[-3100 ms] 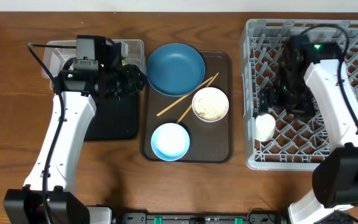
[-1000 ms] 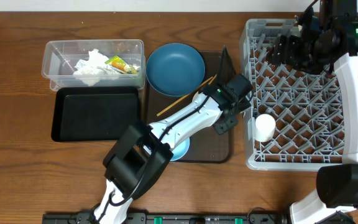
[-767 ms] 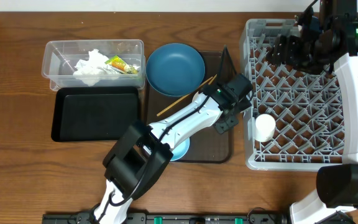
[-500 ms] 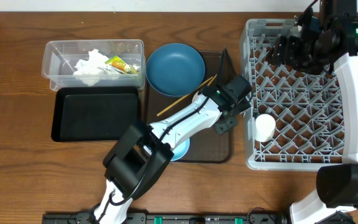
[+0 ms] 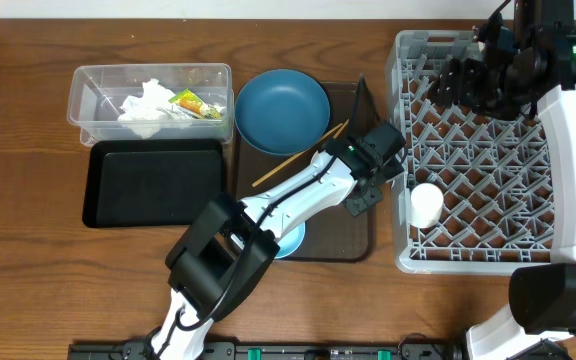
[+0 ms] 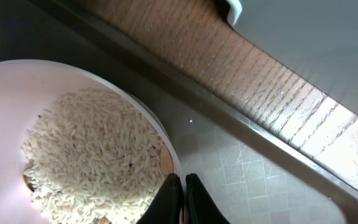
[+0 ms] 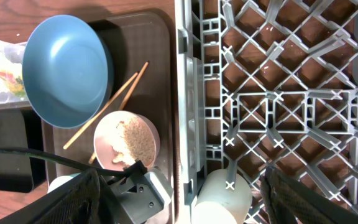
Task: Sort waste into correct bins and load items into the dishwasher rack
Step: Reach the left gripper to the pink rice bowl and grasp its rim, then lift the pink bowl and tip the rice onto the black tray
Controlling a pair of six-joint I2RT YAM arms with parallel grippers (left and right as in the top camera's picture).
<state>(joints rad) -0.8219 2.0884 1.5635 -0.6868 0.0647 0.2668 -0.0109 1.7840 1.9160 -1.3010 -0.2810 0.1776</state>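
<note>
Left gripper [image 6: 181, 198] pinched shut on cream bowl [image 6: 17, 81] rim, lower centre; right gripper [image 7: 186, 194] fingers spread wide, empty, over dishwasher rack [image 7: 278, 93]

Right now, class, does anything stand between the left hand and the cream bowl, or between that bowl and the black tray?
Nothing visible separates them: the left hand is shut on the rim of the cream bowl. Toward the black tray, only the wooden chopsticks lie flat across the way; a lifted bowl should clear them.

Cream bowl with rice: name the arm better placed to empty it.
Left: the left gripper is shut on the cream bowl at its rim, while the right gripper hangs open over the dishwasher rack.
</note>
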